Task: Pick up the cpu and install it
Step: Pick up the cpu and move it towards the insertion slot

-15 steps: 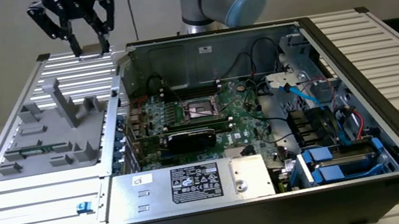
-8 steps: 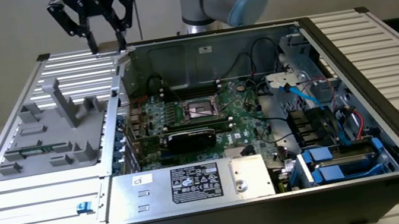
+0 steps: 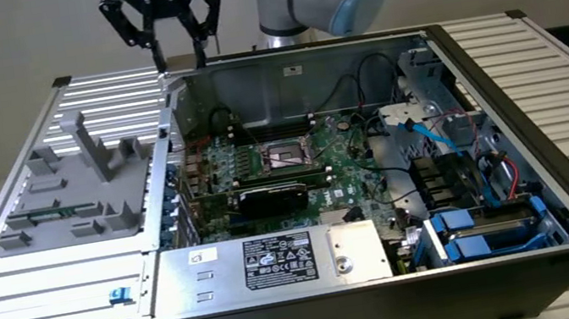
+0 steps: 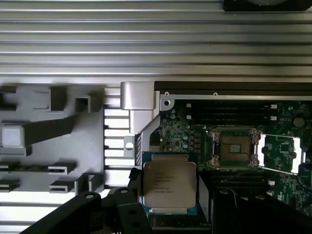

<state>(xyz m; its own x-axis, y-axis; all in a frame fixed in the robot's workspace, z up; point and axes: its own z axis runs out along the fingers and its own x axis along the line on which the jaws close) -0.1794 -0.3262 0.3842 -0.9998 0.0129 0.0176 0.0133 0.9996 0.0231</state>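
Note:
My gripper (image 3: 180, 56) hangs high above the back left corner of the open computer case (image 3: 502, 91). In the wrist view the cpu (image 4: 168, 184), a silver square chip with a thin green rim, sits flat between the dark fingers (image 4: 119, 207) of the gripper (image 4: 168, 207), which is shut on it. On the motherboard the dark square socket (image 3: 286, 152) (image 4: 233, 147) lies open with its metal cover plate (image 4: 280, 148) swung aside. The held chip is off to one side of the socket, over the case edge.
A grey moulded parts tray (image 3: 73, 193) (image 4: 48, 131) lies on the slatted table at the exterior view's left of the case. Inside the case are a big silver box with a white label (image 3: 267, 265), a black card (image 3: 273, 195), cables and blue drive bays (image 3: 490, 230).

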